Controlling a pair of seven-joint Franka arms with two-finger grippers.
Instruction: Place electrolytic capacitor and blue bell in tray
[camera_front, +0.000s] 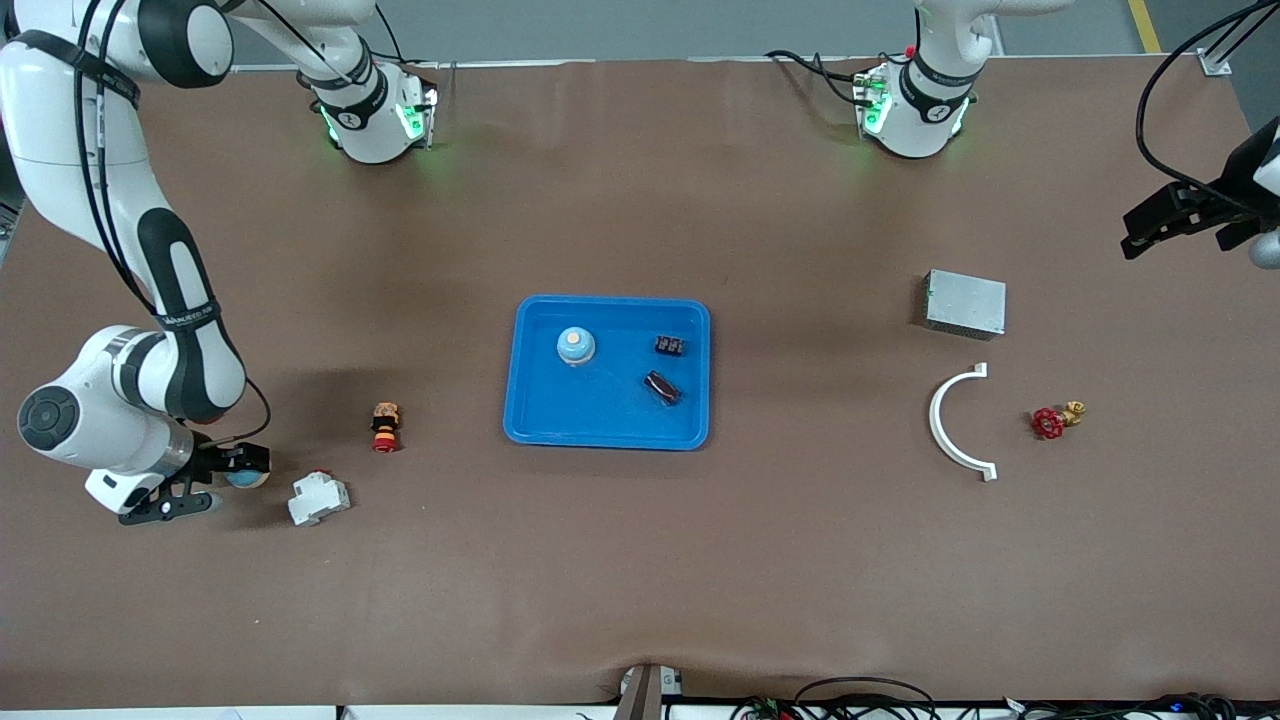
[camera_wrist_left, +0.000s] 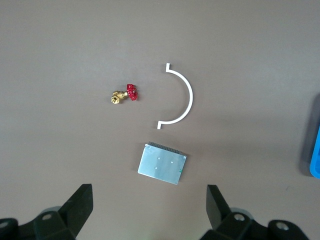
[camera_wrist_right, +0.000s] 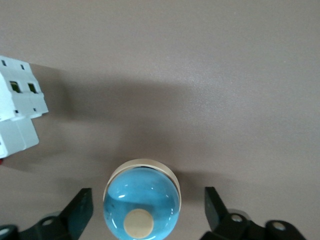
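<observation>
Two blue bells: first bell (camera_front: 575, 346) in tray (camera_front: 600, 436), mid-frame, beside electrolytic capacitor (camera_front: 662, 387). Second bell (camera_wrist_right: 141, 210) sits between right hand's (camera_wrist_right: 145, 197) wide fingers, untouched and partly hidden. Left hand (camera_wrist_left: 150, 200) waits, wide. Arm lettering unreadable.

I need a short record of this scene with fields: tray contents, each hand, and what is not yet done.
tray contents: tray holds electrolytic capacitor, one blue bell, small black block
right hand: open, fingers either side of second blue bell on table
left hand: open, waiting in the air
not yet done: second blue bell outside tray
</observation>
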